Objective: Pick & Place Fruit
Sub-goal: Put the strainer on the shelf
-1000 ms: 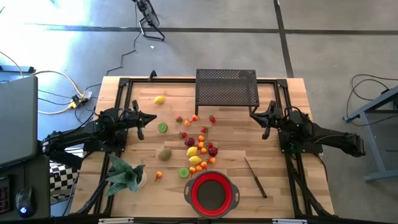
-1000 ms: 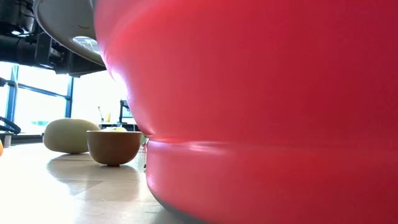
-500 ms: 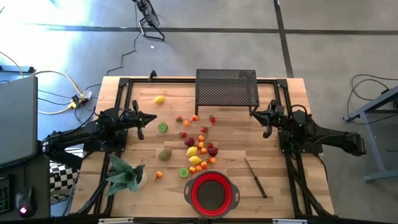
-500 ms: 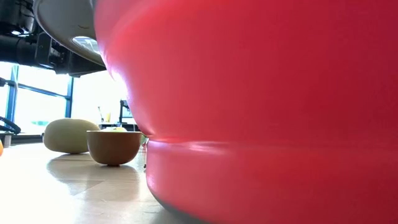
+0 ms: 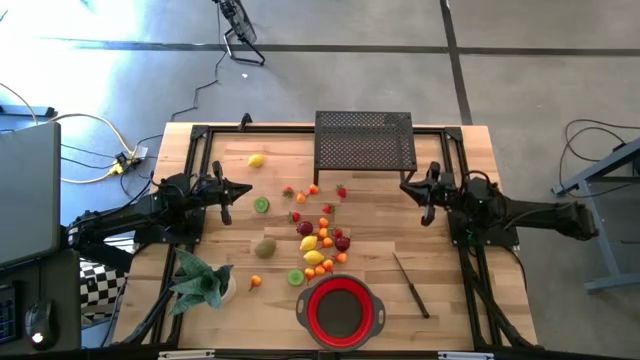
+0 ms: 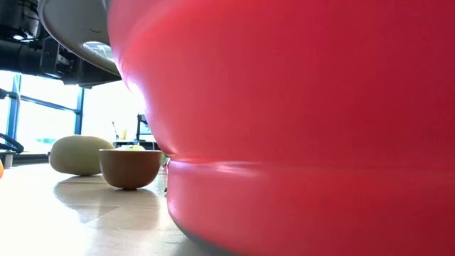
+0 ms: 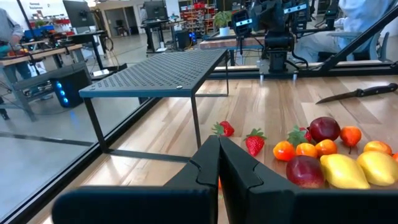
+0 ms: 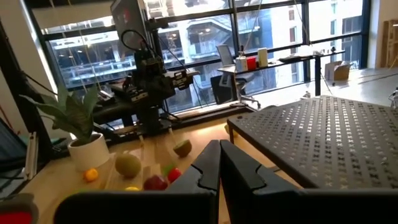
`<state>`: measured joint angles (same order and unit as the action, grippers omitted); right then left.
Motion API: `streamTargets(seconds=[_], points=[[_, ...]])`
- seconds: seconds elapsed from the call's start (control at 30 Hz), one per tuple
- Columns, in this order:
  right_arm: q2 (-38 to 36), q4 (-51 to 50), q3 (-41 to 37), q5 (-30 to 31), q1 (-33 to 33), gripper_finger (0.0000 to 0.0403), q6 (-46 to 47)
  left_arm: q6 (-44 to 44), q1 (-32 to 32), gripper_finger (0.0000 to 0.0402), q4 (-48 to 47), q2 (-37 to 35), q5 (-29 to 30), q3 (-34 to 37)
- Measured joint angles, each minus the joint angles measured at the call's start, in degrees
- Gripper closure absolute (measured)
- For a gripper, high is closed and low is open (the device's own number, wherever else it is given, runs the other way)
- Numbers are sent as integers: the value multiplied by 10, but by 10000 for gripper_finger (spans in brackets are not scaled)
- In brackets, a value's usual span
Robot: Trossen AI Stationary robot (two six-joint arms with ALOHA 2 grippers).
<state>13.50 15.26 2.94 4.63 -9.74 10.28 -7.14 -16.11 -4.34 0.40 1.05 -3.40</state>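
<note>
So the fruit (image 5: 318,240) is sitting in a loose scatter around the middle of the table (image 5: 440,290), mostly bunched just above the red bowl (image 5: 340,311) at the bottom centre of the high view. A lemon (image 5: 256,160) is lying off on its own toward the upper left, a kiwi half (image 5: 261,205) and a kiwi (image 5: 265,247) are sitting left of the main bunch, and a tiny orange (image 5: 255,282) is resting near the potted plant (image 5: 203,280) at lower left. The bowl is looking empty from above.

A black perforated metal rack (image 5: 365,141) is standing at the top centre, with strawberries just below its front edge. A knife (image 5: 411,285) is lying right of the bowl.

The left end effector (image 5: 243,190) is hovering at the left, fingers pressed together, gripping nothing. The right end effector (image 5: 407,184) is doing the same at the right, beside the rack's corner.
</note>
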Motion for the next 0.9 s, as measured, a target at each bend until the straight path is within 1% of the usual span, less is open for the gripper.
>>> streamTargets(seconds=[0.27, 0.57, 0.77, 0.9], points=[[75, -29, 77, -4, 0, 401, 0, 0, 0, 402, 0, 0, 0, 0], [193, -111, 193, -6, 7, 401, 5, 0, 0, 402, 0, 0, 0, 0], [271, -136, 278, 5, 56, 401, 6, 0, 0, 402, 0, 0, 0, 0], [321, -160, 342, 62, 108, 400, 6, 0, 0, 402, 0, 0, 0, 0]])
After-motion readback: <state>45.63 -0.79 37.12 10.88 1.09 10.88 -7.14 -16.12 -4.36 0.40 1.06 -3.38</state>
